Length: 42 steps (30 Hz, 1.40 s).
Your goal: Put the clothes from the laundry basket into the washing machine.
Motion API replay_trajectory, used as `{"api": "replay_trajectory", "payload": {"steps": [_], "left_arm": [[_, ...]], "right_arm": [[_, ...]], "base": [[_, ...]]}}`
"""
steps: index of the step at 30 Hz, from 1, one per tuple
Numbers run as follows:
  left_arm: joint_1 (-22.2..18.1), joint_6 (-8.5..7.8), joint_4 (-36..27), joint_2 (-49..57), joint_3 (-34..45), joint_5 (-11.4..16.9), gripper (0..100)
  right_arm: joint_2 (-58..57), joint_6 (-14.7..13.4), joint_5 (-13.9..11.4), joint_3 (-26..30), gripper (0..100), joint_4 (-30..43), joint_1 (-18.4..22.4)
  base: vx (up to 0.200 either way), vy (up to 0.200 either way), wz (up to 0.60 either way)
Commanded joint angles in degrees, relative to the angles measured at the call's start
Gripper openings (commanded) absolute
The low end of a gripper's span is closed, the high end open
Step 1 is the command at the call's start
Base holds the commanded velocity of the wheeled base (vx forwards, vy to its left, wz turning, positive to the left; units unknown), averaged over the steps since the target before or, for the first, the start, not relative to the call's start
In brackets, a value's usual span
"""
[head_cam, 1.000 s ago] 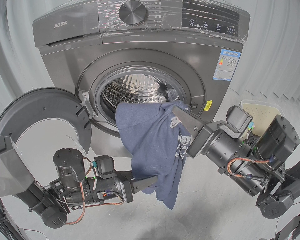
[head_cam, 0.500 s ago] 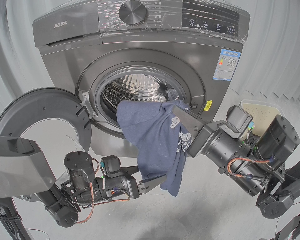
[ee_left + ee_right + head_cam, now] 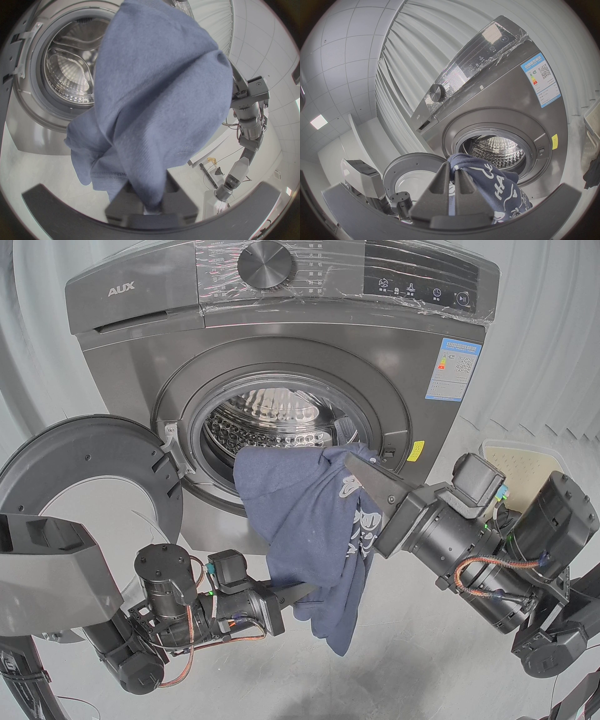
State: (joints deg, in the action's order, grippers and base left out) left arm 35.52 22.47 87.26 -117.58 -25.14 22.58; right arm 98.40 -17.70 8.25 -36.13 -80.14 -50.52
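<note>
Before grey curtains (image 3: 544,334), the shirt (image 3: 300,509) gripped by left end effector (image 3: 303,591) and right end effector (image 3: 356,466) is best raised into the drum (image 3: 275,409).

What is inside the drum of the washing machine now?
The visible part of the drum shows only bare metal, no clothes. The blue shirt, held at the opening by the right gripper, hides its lower front.

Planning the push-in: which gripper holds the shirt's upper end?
The right gripper: it pinches the navy shirt at the drum opening; the left gripper grips the hanging part.
</note>
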Motion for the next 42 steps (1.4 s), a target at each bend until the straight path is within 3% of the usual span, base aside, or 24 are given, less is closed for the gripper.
{"api": "replay_trajectory", "payload": {"steps": [1, 5, 14, 15, 25, 42], "left_arm": [[0.2, 0.03, 0.9, 0.0, 0.4, -0.1, 0], [0.3, -0.06, 1.3, 1.6, 1.7, -1.0, 0], [2.4, -0.58, 1.3, 19.0, 13.2, -1.1, 0], [2.4, -0.85, 1.3, 21.2, 14.3, -0.9, 0], [1.7, -0.76, 1.3, 28.5, 13.5, -1.0, 0], [-2.2, -0.58, 1.3, 27.8, 8.4, -1.1, 0]], "right_arm": [[0.0, 0.0, 0.0, 0.0, 0, 0.0, 0.0], [0.0, 0.0, 0.0, 0.3, 0, 0.1, 0.0], [0.4, 0.0, -0.2, 3.4, 0, 0.8, 0.6], [0.4, 0.0, -0.2, 4.3, 100, 0.9, 0.7], [1.3, 0.6, -2.2, 11.9, 100, 3.4, 0.4], [7.5, 0.9, -2.4, 12.5, 100, 3.1, 0.2]], "base": [[0.000, 0.000, 0.00], [0.000, 0.000, 0.00], [0.000, 0.000, 0.00], [0.000, 0.000, 0.00], [0.000, 0.000, 0.00], [0.000, 0.000, 0.00]]}}
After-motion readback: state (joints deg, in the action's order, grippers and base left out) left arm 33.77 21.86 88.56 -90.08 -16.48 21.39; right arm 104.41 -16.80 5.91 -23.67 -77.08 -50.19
